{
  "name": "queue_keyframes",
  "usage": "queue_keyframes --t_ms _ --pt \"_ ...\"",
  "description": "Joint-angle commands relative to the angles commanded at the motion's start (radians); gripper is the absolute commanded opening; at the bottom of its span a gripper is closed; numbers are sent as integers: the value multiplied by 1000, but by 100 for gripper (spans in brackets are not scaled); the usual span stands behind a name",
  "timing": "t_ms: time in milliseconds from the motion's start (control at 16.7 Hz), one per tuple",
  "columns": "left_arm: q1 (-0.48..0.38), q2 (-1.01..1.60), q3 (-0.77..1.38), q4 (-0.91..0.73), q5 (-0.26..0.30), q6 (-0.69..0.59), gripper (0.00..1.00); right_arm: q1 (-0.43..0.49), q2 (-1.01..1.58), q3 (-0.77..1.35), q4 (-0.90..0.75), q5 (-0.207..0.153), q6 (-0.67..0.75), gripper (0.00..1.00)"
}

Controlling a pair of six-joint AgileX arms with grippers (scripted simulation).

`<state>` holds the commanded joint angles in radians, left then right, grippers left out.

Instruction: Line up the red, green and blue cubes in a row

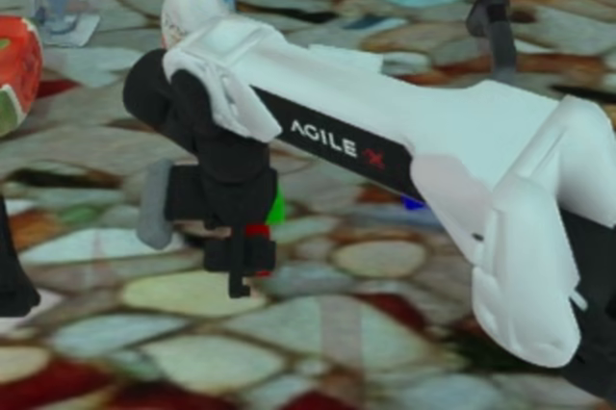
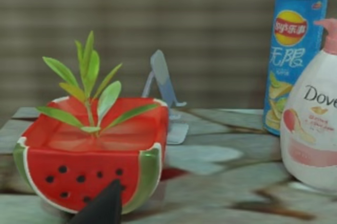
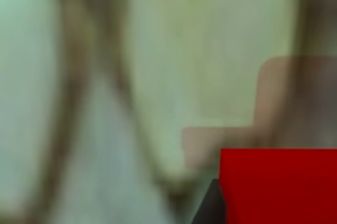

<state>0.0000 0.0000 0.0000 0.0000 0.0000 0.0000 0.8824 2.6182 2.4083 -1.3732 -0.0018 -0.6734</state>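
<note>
Mosaic-patterned stone covers the bench [image 1: 380, 258]; nearest, the right end effector [image 1: 252, 261] reaches low across it, clamped on the red cube [image 1: 256, 231] — held, I judge, to set it beside the green cube [image 1: 277, 209] just behind; one blue cube [image 1: 414, 204] peeks from under the forearm; three cubes in all; the left end effector [image 2: 102, 208] idles at the left edge.
</note>
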Motion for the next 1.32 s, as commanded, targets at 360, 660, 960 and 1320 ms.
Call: queue_keyframes --t_ms 360,660,960,1320 --pt "0 0 0 0 0 0 100 3 -30 -99 89 2 -1 0" --pt "0 0 0 0 0 0 100 3 -30 -99 89 2 -1 23" --pt "0 0 0 0 0 0 100 3 -30 -99 89 2 -1 60" --pt "0 0 0 0 0 0 100 3 -30 -99 89 2 -1 100"
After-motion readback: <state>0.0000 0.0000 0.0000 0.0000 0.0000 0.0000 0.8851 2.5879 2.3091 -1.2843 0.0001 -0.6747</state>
